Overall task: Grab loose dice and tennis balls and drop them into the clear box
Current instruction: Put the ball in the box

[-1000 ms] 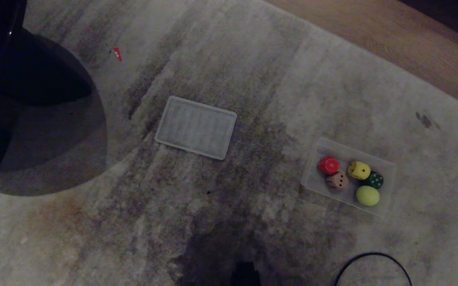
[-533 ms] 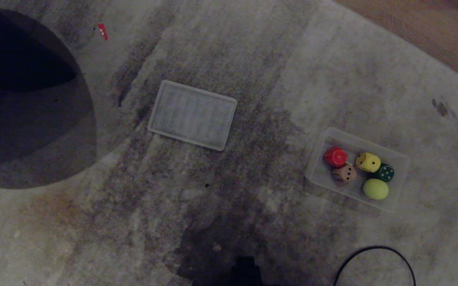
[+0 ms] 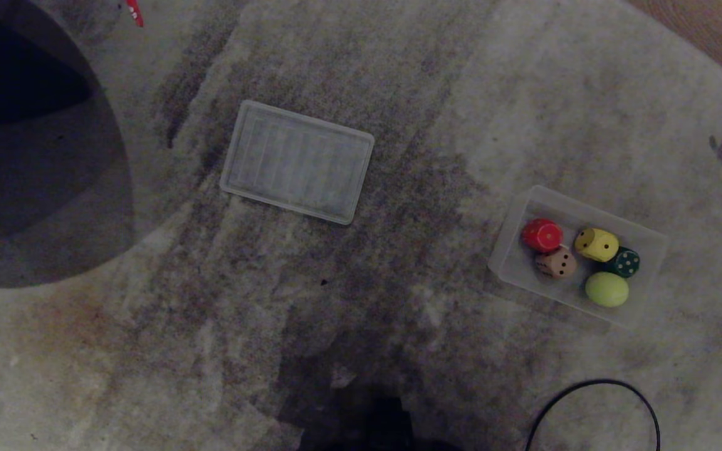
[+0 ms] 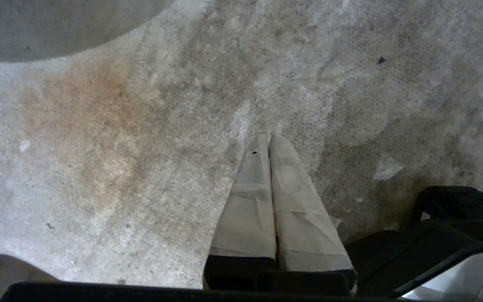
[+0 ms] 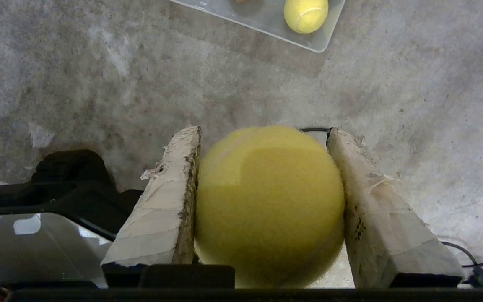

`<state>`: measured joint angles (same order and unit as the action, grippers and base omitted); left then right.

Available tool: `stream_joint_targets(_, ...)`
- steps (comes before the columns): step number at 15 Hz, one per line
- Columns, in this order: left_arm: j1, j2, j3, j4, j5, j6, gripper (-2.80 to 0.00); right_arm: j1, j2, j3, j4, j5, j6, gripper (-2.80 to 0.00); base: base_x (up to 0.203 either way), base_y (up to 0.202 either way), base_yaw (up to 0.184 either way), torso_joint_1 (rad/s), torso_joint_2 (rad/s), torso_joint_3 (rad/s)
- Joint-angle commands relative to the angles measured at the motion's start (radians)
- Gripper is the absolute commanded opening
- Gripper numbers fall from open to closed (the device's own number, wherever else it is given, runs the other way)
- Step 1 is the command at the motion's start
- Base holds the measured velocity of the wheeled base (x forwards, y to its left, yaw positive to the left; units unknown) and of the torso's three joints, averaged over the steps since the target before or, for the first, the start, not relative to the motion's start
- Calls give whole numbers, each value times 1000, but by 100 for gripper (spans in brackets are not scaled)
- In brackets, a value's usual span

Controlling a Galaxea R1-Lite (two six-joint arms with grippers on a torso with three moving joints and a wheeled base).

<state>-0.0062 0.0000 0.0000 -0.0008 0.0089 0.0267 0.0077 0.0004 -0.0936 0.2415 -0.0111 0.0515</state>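
Grey stained carpet (image 3: 398,94). Clear box (image 3: 649,241) at 3 o'clock holds four dice (image 3: 596,244) and one tennis ball (image 3: 606,289). Right gripper (image 5: 264,134) clamped on second tennis ball (image 5: 268,201), box at its 12 o'clock. Left gripper (image 4: 268,136) pressed together, empty, above carpet. Ribbed panel (image 3: 297,161) at 11 o'clock.

Right gripper (image 5: 264,134) — taped fingers (image 5: 162,209) clamp a yellow-green tennis ball (image 5: 268,201) on both sides, above the mottled grey carpet (image 5: 78,84). Farther off, the clear box (image 5: 325,42) corner holds a second tennis ball (image 5: 305,14) — a black cable (image 5: 468,256) lies nearby
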Motion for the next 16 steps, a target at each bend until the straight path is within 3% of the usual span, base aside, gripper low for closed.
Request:
stream_joint_targets(1,0,2,2,1,2,-4,-280,2,0,0,1,-1,1,-280,0,0,0,2,12,-36)
stream_joint_targets(7,0,2,2,1,6,-28,-280,0,55,-21,3,-2,9,-280,0,0,0,0,0,0)
stream_joint_targets(11,0,2,2,2,9,-30,-280,0,390,-158,-30,-3,115,-280,0,0,0,0,0,0)
stream_joint_targets(16,0,2,2,2,9,-30,-280,5,993,-210,-424,-5,253,-280,0,0,0,0,0,0)
